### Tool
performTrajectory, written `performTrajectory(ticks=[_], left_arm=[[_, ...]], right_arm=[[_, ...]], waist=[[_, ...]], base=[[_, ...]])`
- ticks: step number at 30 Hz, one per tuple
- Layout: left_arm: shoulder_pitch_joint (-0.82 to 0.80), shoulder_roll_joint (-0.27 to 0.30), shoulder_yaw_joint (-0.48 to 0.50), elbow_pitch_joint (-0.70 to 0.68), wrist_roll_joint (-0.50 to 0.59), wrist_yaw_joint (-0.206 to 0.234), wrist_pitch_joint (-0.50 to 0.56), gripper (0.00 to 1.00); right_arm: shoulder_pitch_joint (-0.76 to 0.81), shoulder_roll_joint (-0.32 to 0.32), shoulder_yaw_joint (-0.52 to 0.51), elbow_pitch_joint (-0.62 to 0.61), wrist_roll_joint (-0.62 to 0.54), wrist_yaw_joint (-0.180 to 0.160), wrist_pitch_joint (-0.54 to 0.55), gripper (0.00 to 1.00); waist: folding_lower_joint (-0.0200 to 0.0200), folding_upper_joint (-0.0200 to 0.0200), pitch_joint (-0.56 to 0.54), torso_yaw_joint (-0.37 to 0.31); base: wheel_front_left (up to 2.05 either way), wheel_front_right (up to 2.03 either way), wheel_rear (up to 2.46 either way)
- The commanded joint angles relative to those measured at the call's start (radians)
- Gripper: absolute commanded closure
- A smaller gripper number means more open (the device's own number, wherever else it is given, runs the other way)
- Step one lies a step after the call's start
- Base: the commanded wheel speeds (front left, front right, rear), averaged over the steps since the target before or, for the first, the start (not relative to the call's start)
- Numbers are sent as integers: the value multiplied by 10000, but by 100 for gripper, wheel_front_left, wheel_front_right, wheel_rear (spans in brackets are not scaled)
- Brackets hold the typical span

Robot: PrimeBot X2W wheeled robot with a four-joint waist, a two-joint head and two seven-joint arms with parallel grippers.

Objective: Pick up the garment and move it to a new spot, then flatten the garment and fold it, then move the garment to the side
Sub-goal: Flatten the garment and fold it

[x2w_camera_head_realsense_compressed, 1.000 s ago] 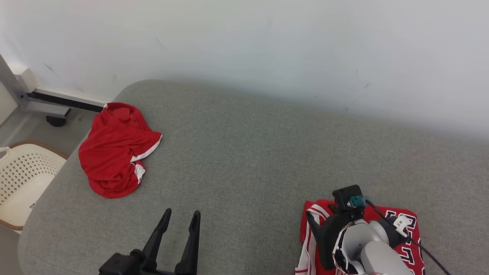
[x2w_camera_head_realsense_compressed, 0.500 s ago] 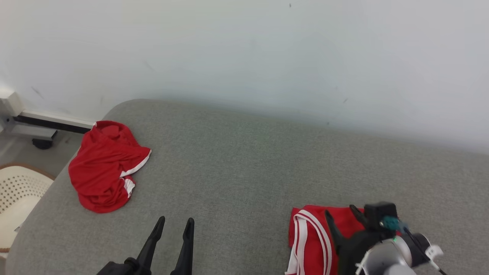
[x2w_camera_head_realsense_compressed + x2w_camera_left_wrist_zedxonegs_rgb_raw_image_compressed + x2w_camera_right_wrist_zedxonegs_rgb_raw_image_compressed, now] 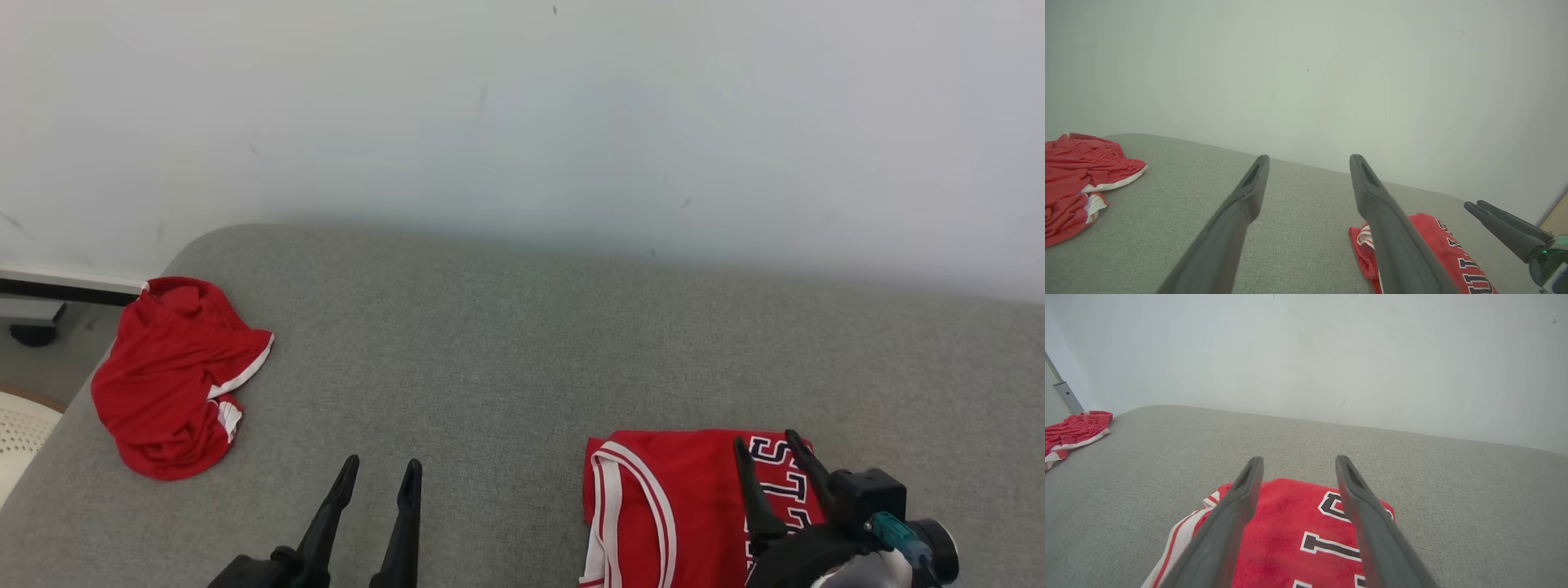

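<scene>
A folded red jersey with white stripes and dark lettering lies flat near the front right of the grey padded surface. My right gripper hovers over its right half, open, with nothing between the fingers; in the right wrist view the jersey lies just below the spread right gripper. My left gripper stands open and empty over bare grey fabric at the front middle, as the left wrist view confirms for the left gripper. A second red garment lies crumpled at the far left edge.
A white wall runs close behind the surface. Off the left edge stand a white perforated basket and a metal frame foot with a caster. Bare grey fabric stretches between the two garments.
The head camera has swung right, shifting the whole picture left. My right gripper has drawn back from pointing down at the jersey and now points up the view. The left gripper holds its place.
</scene>
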Motion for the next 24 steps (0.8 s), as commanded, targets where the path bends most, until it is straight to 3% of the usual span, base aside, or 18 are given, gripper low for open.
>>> performTrajectory(ticks=[1,2,4,15,24], left_arm=[[-108,-71,-47,37,47,-88,-29,0],[-139,-81,-76,86,66,-120,-30,0],[-230,-111,-131,128,120,-157,-31,0],[-709,-198,-305,85,261,-293,-25,0],[-1005,-332,-241,116,393,-376,-30,0]], right_arm=[[-280,-15,-13,435,-134,-17,-274,69],[-458,-13,-38,761,-173,-17,-384,85],[-797,-12,-174,1474,-341,-17,-545,100],[-2593,-18,-2061,4212,-2290,-17,-1590,100],[-2787,-10,-2503,4110,-2871,-17,-1597,100]], waist=[[1,0,231,109],[1,0,301,180],[1,0,464,388],[1,0,2068,1590],[1,0,2532,1612]], base=[[0,0,0],[0,0,0],[0,0,0],[0,0,0],[0,0,0]])
